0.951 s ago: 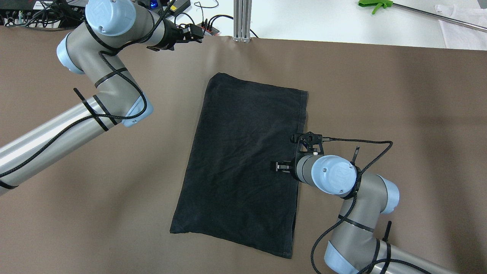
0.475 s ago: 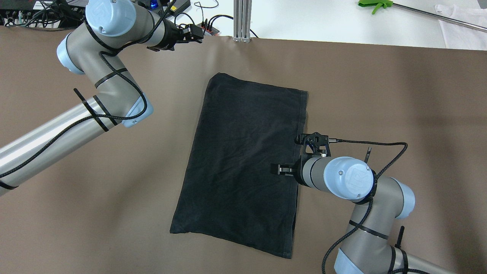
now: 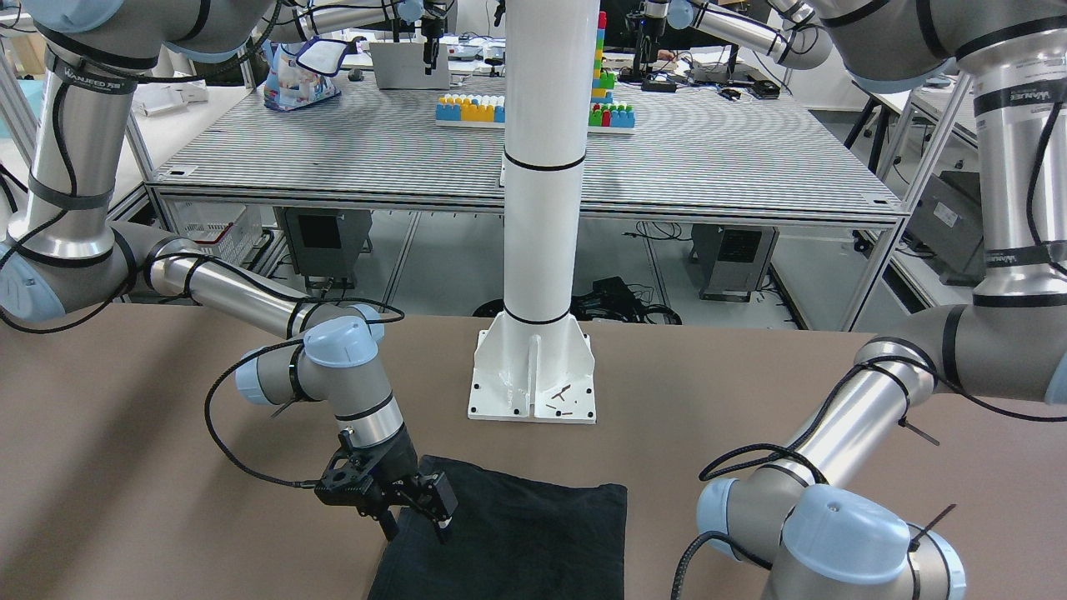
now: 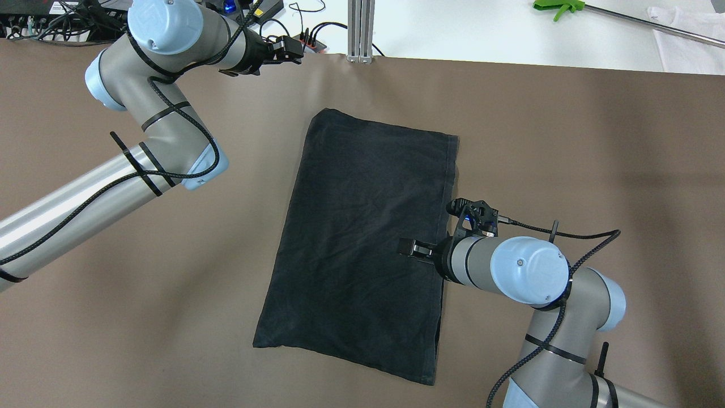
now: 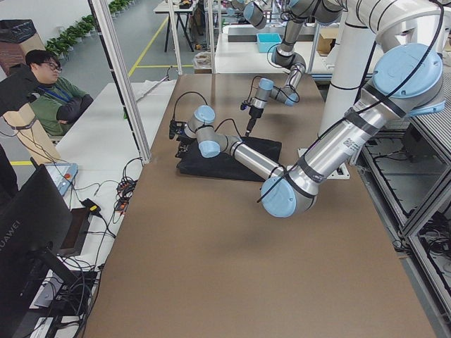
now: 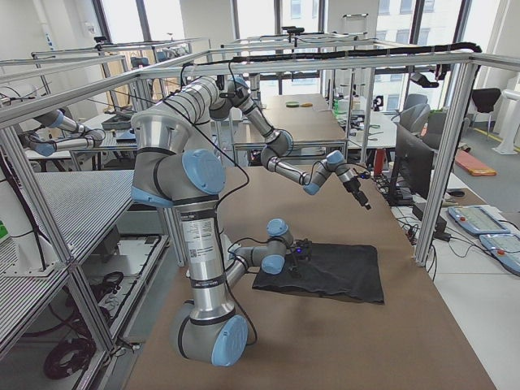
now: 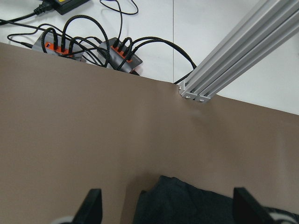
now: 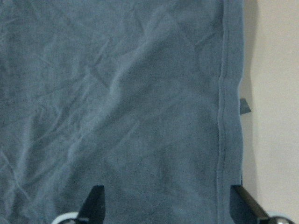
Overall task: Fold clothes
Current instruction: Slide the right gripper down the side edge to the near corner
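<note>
The black garment (image 4: 362, 243) lay spread flat near the middle of the brown bench (image 4: 566, 141), a slightly skewed rectangle with light creases. Flat like that, it probably offered clean edges to pinch for a fold. The right end effector (image 3: 417, 518) was tipped downward over the garment's right side, just inside the long hem (image 8: 219, 116). That looked like a line-up for taking this edge and carrying it across. Its fingers (image 8: 96, 203) were spread wide with nothing between them, and the cloth lay directly beneath. Whether the tips touched the fabric could not be told. The left end effector (image 4: 289, 48) hung by the bench's far edge, well apart from its partner, likely parked there to leave the cloth clear. It too was released and empty. In its wrist view only the garment's far corner (image 7: 187, 200) showed, low in the picture between its spread fingers and below them.
</note>
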Robot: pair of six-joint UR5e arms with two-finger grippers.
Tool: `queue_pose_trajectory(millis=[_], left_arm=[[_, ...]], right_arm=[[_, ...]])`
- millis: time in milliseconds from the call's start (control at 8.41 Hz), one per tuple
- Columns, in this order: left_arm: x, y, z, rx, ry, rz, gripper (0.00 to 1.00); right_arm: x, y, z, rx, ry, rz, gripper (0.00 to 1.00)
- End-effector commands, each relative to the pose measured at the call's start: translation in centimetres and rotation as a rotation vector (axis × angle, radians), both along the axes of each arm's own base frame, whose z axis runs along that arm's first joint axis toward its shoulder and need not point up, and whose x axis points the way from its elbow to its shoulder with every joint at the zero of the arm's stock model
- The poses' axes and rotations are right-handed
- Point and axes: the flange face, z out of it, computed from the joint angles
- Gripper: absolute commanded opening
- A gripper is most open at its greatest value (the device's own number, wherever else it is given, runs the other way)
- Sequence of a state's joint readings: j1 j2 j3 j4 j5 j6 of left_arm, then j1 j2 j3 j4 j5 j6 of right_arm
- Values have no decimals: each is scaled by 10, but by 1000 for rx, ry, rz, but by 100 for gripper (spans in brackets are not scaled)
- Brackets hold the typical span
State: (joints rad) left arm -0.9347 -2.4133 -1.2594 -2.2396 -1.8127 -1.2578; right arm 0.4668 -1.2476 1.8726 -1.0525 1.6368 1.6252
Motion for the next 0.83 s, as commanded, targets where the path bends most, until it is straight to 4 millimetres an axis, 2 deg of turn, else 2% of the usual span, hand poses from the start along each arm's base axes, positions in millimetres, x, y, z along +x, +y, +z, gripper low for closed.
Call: queue_pose_trajectory(millis=[0,357,475,713], left_arm=[[-2,-2,1,7,-10,-30,100],[-3,-4,7,11,-29,-73,100],[-1,-3,8,12,-32,-76,100],[-3,-4,13,10,-39,-87,100]], right_arm=[[-8,51,0,-91,-198,-1,94],[-35,99,23,-105,-169,3,94],[-45,114,36,-88,-137,2,94],[-52,131,40,-88,-130,-2,94]])
